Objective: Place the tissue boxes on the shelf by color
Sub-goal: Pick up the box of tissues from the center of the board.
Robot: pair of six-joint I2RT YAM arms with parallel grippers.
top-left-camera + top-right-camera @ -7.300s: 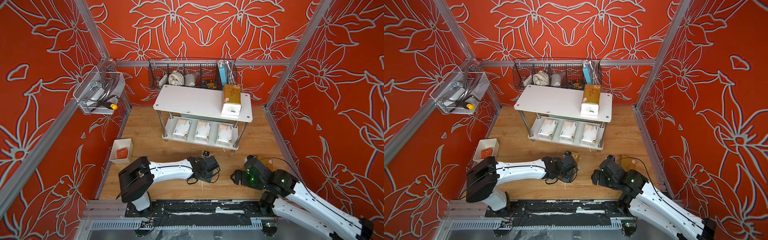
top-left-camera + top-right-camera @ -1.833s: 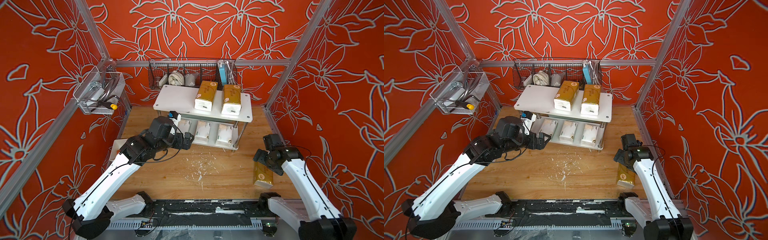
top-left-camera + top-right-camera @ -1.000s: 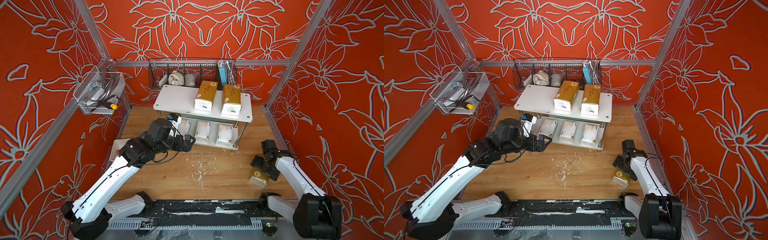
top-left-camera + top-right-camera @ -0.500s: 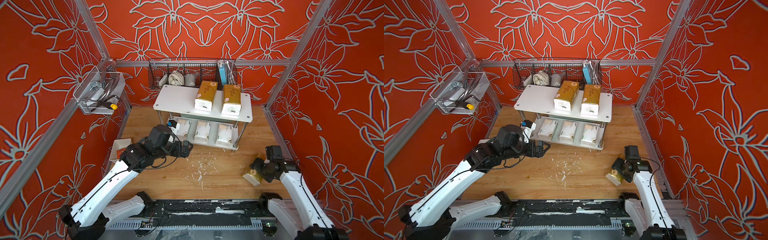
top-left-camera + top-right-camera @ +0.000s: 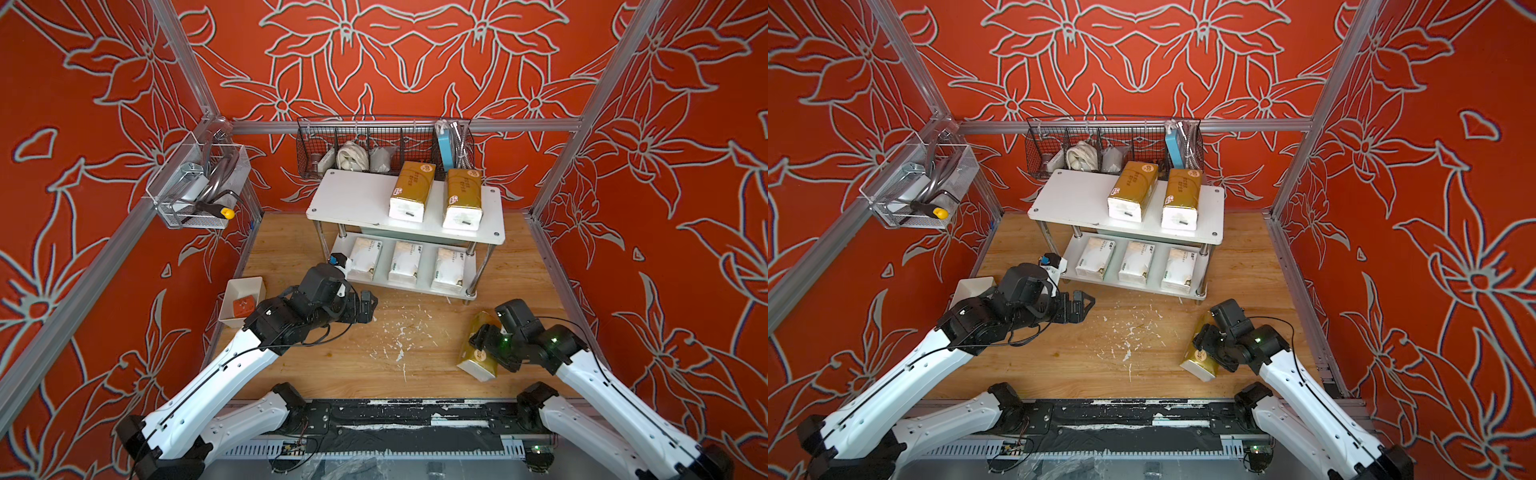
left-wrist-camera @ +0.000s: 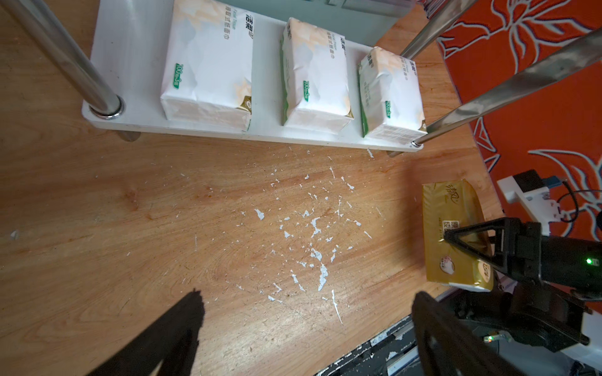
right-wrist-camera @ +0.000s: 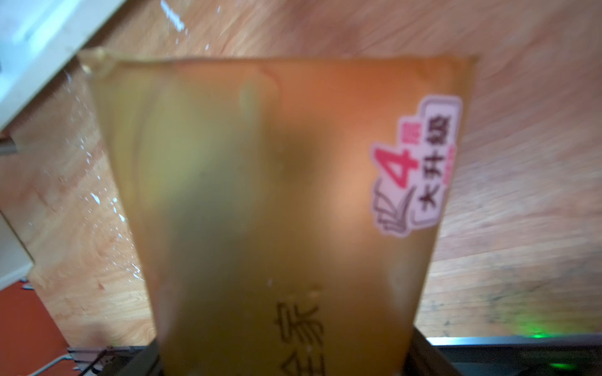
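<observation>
Altogether, three white packs (image 5: 405, 262), three gold packs (image 5: 411, 189).

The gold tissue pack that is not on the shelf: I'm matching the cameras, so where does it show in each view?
In a top view: the gold tissue pack is lower right, tilted.
In a top view: lower right again.
Left wrist: by the right edge.
Right wrist: it fills the centre, blurred.
Shared landmark: the white flecks scattered beside it.
</observation>
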